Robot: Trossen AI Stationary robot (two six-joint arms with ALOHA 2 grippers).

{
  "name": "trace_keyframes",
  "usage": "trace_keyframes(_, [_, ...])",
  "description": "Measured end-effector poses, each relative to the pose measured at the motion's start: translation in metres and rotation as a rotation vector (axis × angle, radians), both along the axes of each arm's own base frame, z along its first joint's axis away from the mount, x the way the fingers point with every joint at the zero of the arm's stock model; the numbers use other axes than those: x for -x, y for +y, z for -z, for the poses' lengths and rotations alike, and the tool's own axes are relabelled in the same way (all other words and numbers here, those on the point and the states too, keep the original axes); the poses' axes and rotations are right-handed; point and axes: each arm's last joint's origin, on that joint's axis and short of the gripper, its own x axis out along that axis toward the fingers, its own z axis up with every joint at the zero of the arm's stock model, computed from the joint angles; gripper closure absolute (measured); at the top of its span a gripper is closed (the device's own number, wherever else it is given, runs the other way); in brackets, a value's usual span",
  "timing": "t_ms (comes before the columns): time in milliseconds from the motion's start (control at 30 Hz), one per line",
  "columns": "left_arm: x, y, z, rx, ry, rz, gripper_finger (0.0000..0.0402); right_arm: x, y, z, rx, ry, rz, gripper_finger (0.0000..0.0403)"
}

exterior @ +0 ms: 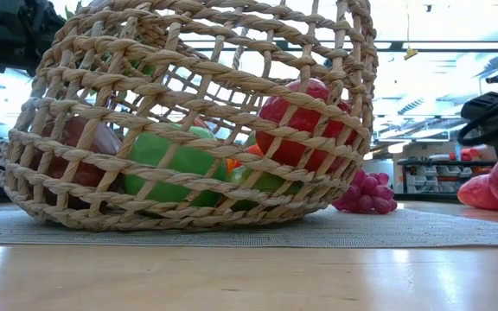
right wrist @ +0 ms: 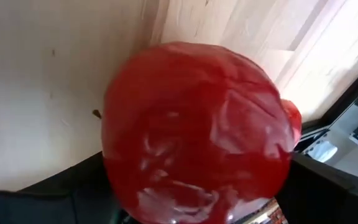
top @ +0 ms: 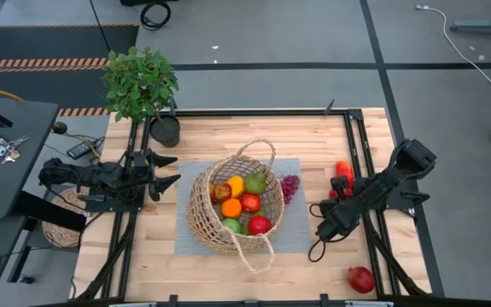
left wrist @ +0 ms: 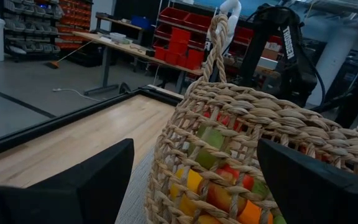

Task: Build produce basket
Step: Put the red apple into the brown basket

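The woven basket (top: 196,205) rests on a grey mat (top: 292,234) at mid-table. It holds an orange, a yellow pepper, a pear and red and green apples. Purple grapes (top: 290,186) lie on the mat against its right side. My left gripper (top: 177,169) stands open and level, left of the basket and pointing at it. My right gripper (top: 322,217) slants down at the table's right. It is open, with a finger on either side of a red pepper (right wrist: 191,130) that lies on the wood. A pomegranate (top: 361,279) sits at the near right corner. My right gripper has the red pepper between its two fingers, coming at it slanting down from the table's right. The pepper's sides (right wrist: 114,174) hide where the fingers meet it, so I cannot tell whether they touch. The pepper lies on the table.
A potted plant (top: 141,81) stands at the far left corner. Another red piece of produce (top: 342,169) lies by the black frame rail (top: 358,145) on the right. A dark desk (top: 7,162) and a small wicker object (top: 62,230) sit off the table's left edge.
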Motion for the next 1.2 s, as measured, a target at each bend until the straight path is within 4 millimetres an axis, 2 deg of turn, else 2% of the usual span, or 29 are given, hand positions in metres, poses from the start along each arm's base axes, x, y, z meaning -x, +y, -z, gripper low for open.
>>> trace_keyframes(233, [0.0,0.0,0.0,0.0,0.0,0.0,0.0054,-0.001,-0.001,0.0,-0.009,-0.002,0.002,0.0085])
trace_keyframes(467, [0.0,0.0,0.0,0.0,0.0,0.0,0.0054,-0.006,-0.008,-0.006,-0.042,-0.032,0.093,0.0081])
trace_keyframes(700, [0.0,0.0,0.0,0.0,-0.001,0.0,0.0054,-0.024,-0.009,-0.035,-0.044,-0.133,0.151,0.0082])
trace_keyframes(1200, [0.0,0.0,0.0,0.0,-0.001,0.0,0.0054,-0.053,-0.011,-0.097,-0.024,-0.211,0.19,0.0082])
